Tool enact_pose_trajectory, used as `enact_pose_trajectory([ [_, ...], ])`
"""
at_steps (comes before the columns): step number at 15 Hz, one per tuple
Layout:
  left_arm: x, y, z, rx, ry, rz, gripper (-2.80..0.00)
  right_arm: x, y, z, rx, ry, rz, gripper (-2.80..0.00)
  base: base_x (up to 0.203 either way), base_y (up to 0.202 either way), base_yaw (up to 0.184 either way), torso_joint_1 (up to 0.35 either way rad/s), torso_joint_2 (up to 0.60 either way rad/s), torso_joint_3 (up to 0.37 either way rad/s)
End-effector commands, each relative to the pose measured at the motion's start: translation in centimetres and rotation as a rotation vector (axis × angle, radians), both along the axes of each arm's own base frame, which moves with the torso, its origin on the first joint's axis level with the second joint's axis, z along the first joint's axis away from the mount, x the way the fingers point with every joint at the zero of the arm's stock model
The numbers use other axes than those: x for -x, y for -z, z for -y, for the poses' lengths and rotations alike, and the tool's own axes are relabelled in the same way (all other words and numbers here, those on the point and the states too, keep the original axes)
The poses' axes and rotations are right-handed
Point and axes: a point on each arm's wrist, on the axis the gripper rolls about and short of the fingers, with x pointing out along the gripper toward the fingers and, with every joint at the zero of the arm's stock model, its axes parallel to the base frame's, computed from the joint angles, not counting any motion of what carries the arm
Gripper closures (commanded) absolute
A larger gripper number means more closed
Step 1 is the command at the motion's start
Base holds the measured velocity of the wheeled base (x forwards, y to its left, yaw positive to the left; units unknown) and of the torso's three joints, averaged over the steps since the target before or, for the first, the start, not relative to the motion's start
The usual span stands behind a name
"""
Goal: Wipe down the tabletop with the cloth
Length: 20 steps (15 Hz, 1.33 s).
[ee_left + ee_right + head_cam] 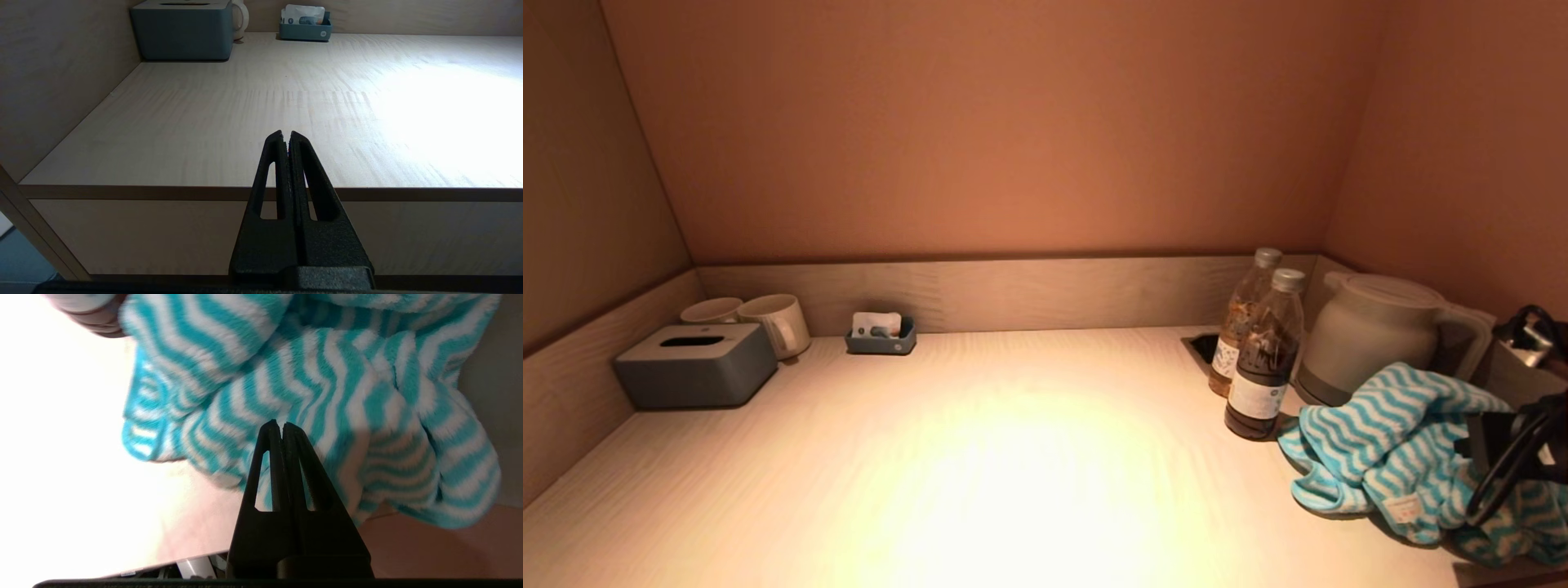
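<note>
A teal-and-white striped cloth point(1388, 441) lies bunched on the light wooden tabletop point(1013, 457) at the right, near the front edge. It fills much of the right wrist view point(327, 396). My right gripper point(282, 424) is shut with nothing between its fingers and hovers just over the cloth's near side. Its arm point(1515, 453) shows at the far right of the head view. My left gripper point(286, 132) is shut and empty. It is held off the tabletop's point(286, 94) front edge on the left and is out of the head view.
Two bottles point(1262, 359) and a white kettle point(1372, 335) stand right behind the cloth. A grey tissue box point(696, 363), two mugs point(776, 322) and a small tray point(880, 335) sit at the back left. Walls enclose three sides.
</note>
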Motion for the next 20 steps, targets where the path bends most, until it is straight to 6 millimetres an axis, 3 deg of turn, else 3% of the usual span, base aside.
enact_pose_trajectory([
  [1,0.0,0.0,0.0,0.001,0.000,0.001,0.00,2.8,-2.0,-1.4,0.018,-0.054,0.114,0.00,0.000,0.000,0.000,0.000,0.00,0.000],
  [4,0.0,0.0,0.0,0.001,0.000,0.001,0.00,5.6,-3.4,-2.9,0.007,-0.141,0.224,0.00,0.000,0.000,0.000,0.000,0.00,0.000],
  [7,0.0,0.0,0.0,0.001,0.000,0.001,0.00,5.9,-4.3,-3.0,-0.004,-0.125,0.269,0.00,0.000,0.000,0.000,0.000,0.00,0.000],
  [13,0.0,0.0,0.0,0.001,0.000,0.001,0.00,4.7,-6.6,-2.4,-0.122,-0.003,0.372,0.00,0.000,0.000,0.000,0.000,0.00,0.000],
  [17,0.0,0.0,0.0,0.001,0.000,0.001,0.00,2.2,-7.5,-0.9,-0.080,0.163,0.512,0.00,0.000,0.000,0.000,0.000,0.00,0.000],
  [20,0.0,0.0,0.0,0.001,0.000,0.001,0.00,1.8,-8.3,-0.6,-0.042,0.216,0.550,0.00,0.000,0.000,0.000,0.000,0.00,0.000],
])
